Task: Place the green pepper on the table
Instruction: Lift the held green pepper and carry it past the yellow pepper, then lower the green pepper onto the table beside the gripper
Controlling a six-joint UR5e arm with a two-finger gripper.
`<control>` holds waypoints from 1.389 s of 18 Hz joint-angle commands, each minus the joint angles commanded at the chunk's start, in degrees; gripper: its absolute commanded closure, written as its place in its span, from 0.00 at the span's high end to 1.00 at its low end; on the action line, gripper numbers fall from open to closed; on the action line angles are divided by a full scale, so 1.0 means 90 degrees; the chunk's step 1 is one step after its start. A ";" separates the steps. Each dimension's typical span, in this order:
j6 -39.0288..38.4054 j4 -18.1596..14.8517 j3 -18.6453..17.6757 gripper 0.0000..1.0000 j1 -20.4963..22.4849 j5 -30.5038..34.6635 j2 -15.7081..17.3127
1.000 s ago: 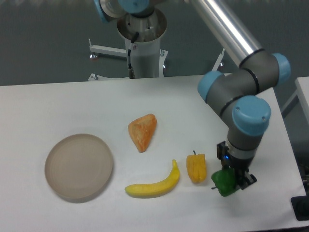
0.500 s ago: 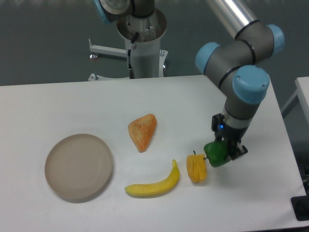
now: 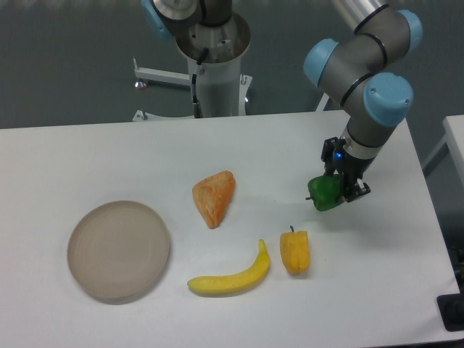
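Observation:
The green pepper is small, glossy and bright green. My gripper is shut on it and holds it at the right side of the white table, above and beyond the yellow-orange pepper. From this view I cannot tell whether the green pepper touches the tabletop. The fingers are mostly hidden behind the pepper and the wrist.
A round beige plate lies at the left front. An orange wedge-shaped piece lies near the middle. A banana lies in front, next to the yellow-orange pepper. The arm's base stands behind the table's far edge.
My gripper has carried the green pepper from the front right, beside the yellow-orange pepper, toward the back of the table, farther from the front edge.

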 joint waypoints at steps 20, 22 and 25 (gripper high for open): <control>-0.0733 -0.0284 -0.0322 0.41 -0.0165 0.0438 0.0020; -0.0665 -0.0255 -0.0400 0.41 -0.0165 0.0428 0.0029; -0.0606 0.0125 -0.0595 0.41 -0.0175 0.0428 0.0039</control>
